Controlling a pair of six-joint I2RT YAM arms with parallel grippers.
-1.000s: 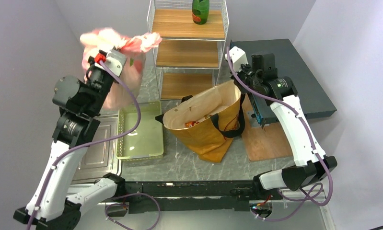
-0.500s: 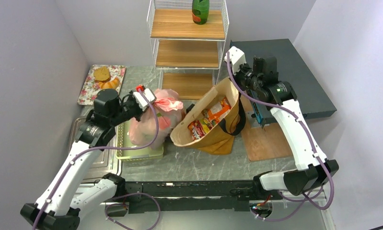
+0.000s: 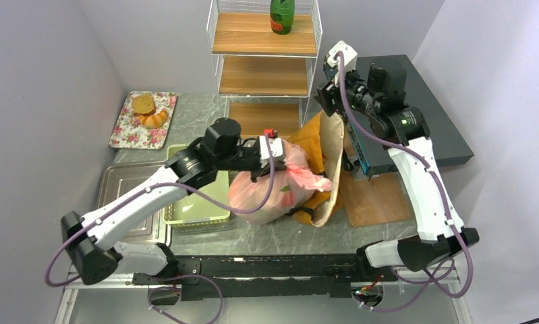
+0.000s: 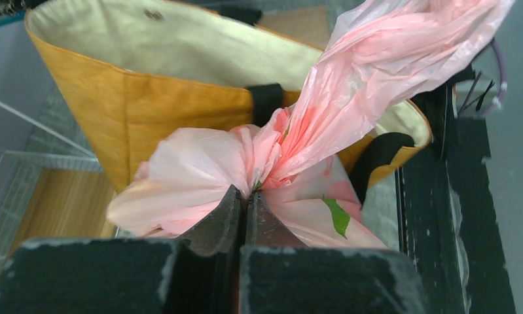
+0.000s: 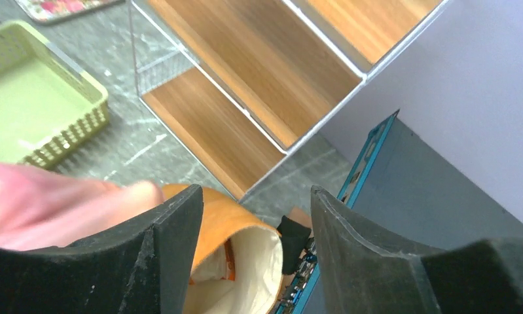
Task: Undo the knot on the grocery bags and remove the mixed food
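Note:
The pink grocery bag hangs full in front of the mustard-brown tote. My left gripper is shut on the pink bag's twisted neck, fingertips pinched together at the gathered plastic. A green leaf shows through the plastic; the rest of the mixed food is hidden. The tote stands just behind it, cream lining showing. My right gripper is open above the tote's far rim, holding nothing. My right gripper has the pink bag blurred at its left.
A wire shelf rack holds a green bottle on top. A green basket and metal tray lie left. A floral plate with bread sits far left. A dark box and wooden board are right.
The left arm swung the pink bag from over the green basket rightward, up against the tote. The right gripper opened, let go of the tote's rim and lifted; the tote slumped.

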